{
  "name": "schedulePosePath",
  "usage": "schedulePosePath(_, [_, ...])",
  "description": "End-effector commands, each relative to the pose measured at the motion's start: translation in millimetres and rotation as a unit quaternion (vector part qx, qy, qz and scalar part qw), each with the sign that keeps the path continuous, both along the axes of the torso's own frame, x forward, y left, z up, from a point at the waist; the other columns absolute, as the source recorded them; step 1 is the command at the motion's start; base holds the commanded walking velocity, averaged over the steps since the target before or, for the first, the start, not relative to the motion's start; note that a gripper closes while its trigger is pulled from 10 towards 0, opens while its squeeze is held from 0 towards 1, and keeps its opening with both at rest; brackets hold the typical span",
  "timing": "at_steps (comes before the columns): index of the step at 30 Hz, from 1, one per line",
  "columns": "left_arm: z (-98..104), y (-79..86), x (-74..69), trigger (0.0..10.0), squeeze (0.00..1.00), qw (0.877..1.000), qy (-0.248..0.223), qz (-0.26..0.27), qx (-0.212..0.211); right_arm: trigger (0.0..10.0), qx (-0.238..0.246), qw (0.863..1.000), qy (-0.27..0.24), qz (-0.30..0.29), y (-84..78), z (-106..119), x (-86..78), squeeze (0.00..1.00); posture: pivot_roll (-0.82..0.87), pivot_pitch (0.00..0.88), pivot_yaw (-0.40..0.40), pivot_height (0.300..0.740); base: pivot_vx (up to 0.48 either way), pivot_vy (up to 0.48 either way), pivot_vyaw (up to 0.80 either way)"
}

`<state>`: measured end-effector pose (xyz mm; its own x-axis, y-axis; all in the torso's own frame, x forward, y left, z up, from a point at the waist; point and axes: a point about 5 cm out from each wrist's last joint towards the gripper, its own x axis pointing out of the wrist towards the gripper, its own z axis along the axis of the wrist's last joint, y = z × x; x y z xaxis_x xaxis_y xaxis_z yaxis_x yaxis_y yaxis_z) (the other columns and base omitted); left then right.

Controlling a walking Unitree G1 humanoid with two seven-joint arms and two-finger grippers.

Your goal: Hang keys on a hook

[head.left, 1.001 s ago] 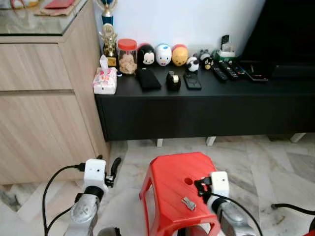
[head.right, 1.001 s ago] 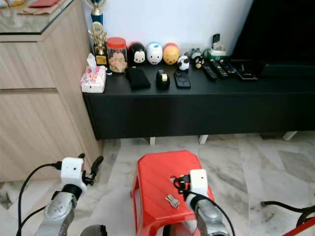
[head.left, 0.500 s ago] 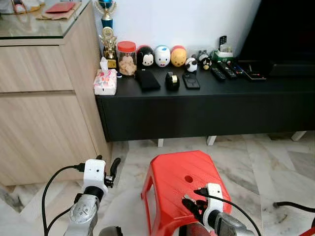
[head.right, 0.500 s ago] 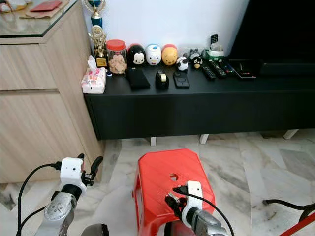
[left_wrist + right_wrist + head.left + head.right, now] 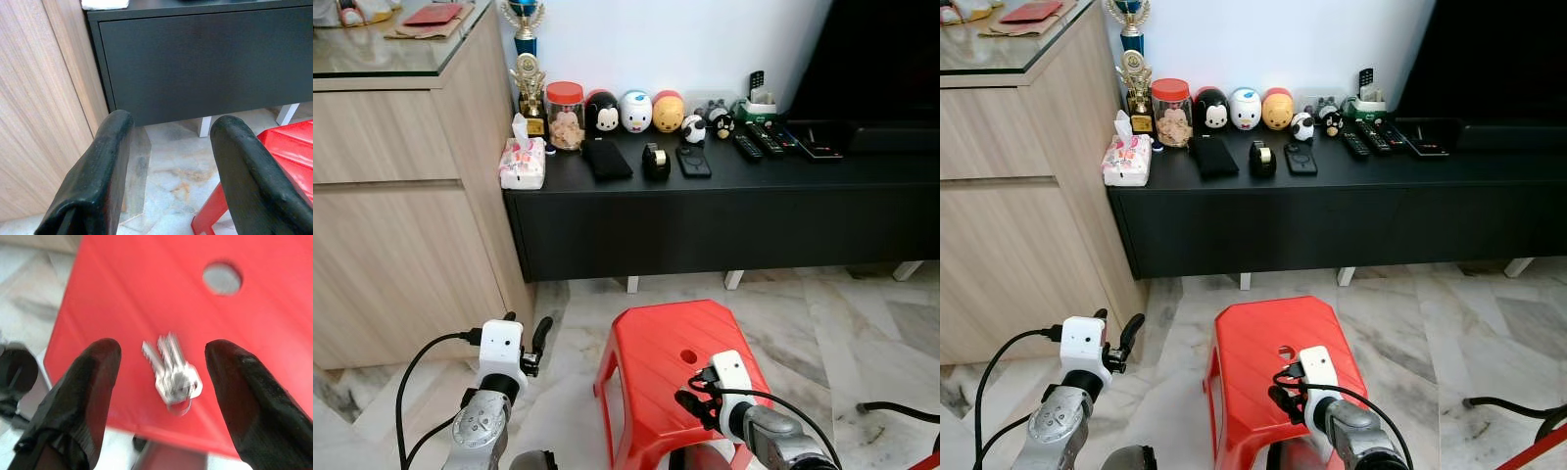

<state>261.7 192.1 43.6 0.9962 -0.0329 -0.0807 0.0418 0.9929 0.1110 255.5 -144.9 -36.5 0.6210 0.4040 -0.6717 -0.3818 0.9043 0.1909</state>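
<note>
Marble floor [image 5: 862, 333] under me, a red stool [image 5: 656, 362] right ahead, and beyond it a low black console [image 5: 724, 211] beside a wooden cabinet [image 5: 401, 225]. My right gripper [image 5: 161, 377] hovers over the stool top with its fingers spread wide; the keys [image 5: 171, 372] lie flat on the red plastic between the fingertips, untouched, near the stool's round hole [image 5: 222, 278]. My left gripper [image 5: 171, 161] hangs open beside the stool, facing the console. Toy figures [image 5: 636, 110], a jar [image 5: 566, 115] and remotes [image 5: 764, 140] line the console top.
</note>
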Motion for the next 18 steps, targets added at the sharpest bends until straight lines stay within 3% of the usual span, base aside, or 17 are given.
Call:
schedulePosePath(1, [0, -3.5, -2.0, 10.0, 0.00, 1.000, -0.004, -0.003, 0.001, 10.0, -0.006, 0.998, -0.059, -0.006, -3.4, 13, 14.2, 0.00, 0.00, 0.000, -0.111, 0.617, 0.000, 0.000, 0.00])
schedulePosePath(6, [-4, -2.2, -5.7, 10.0, 0.00, 1.000, 0.001, 0.001, -0.001, 10.0, -0.008, 0.993, -0.108, -0.043, -6.3, 20, 19.4, 0.00, 0.00, 0.000, -0.115, 0.598, 0.000, 0.000, 0.00])
schedulePosePath(18, [-4, -7.7, -12.2, 10.0, 0.00, 1.000, 0.002, -0.002, -0.003, 10.0, 0.008, 0.994, -0.107, -0.034, -1.8, 16, 12.4, 0.00, 0.00, 0.000, -0.123, 0.593, 0.000, 0.000, 0.00])
